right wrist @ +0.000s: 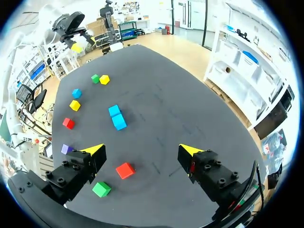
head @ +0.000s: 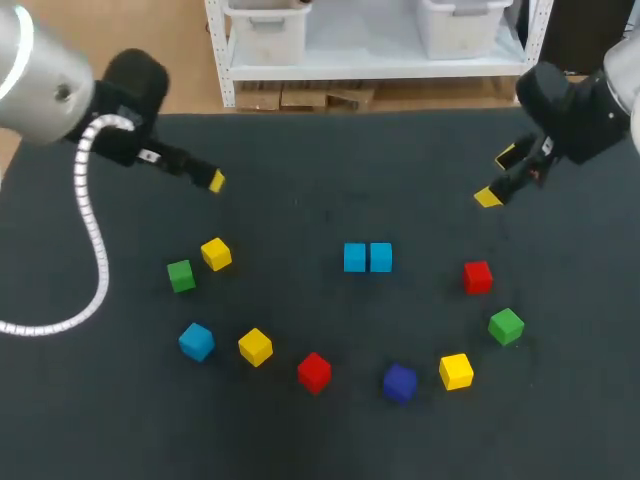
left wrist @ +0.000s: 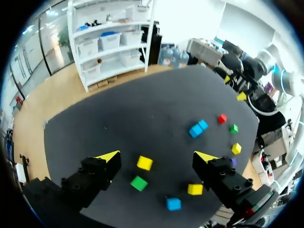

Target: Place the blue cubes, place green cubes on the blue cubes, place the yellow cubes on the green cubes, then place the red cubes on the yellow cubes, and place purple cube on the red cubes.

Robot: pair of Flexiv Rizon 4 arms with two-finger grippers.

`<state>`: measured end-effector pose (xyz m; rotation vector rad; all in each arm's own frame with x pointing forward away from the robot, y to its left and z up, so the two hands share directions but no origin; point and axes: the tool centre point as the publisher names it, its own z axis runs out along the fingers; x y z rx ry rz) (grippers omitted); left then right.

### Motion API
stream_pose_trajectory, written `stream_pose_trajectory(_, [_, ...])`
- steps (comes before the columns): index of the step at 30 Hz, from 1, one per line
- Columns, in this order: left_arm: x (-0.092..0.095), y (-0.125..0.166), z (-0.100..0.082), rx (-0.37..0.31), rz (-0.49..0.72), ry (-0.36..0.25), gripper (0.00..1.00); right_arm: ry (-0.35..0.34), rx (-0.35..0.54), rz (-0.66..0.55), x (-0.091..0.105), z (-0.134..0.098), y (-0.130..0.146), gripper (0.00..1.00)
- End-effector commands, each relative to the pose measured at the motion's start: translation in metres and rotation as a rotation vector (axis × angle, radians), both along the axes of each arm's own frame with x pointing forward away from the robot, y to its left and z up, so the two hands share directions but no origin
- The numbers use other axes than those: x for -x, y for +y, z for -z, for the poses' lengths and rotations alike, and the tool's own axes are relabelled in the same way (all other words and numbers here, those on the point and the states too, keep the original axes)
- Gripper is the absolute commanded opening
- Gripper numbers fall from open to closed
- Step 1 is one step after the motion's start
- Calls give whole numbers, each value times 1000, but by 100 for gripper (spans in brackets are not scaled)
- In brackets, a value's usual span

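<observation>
Closest to where I stand, the left arm (head: pixel 50 80) and right arm (head: pixel 590 105) hang over the far corners of the dark counter (head: pixel 320 170), held back, I'd guess, so the middle is free for building. The left end effector (left wrist: pixel 157 156) and right end effector (right wrist: pixel 141 149) both gape wide and carry nothing. Two blue cubes (head: pixel 367 257) sit touching at the centre, apparently the tower's base. Around them, in a loose arc and well apart, lie a third blue cube (head: pixel 196 341), a left green cube (head: pixel 181 275), a right green cube (head: pixel 506 326), three yellow cubes (head: pixel 255 346), two red cubes (head: pixel 478 276) and one purple cube (head: pixel 399 382). Greens look next, one on each arm's side.
</observation>
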<state>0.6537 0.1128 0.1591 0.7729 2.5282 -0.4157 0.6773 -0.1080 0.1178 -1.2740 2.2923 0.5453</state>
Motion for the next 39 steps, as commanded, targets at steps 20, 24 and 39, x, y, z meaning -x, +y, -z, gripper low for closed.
stream_pose_trajectory(20, [128, -20, 76, -227, -254, 291, 100, 0, -2, -1, 0, 0, 0, 100])
stream_pose_trajectory(24, [136, -18, 90, -208, -251, 317, 100, 0, -2, -1, 0, 0, 0, 100])
stream_pose_trajectory(39, [148, 2, 124, -235, -211, 425, 100, 0, -2, -1, 0, 0, 0, 100])
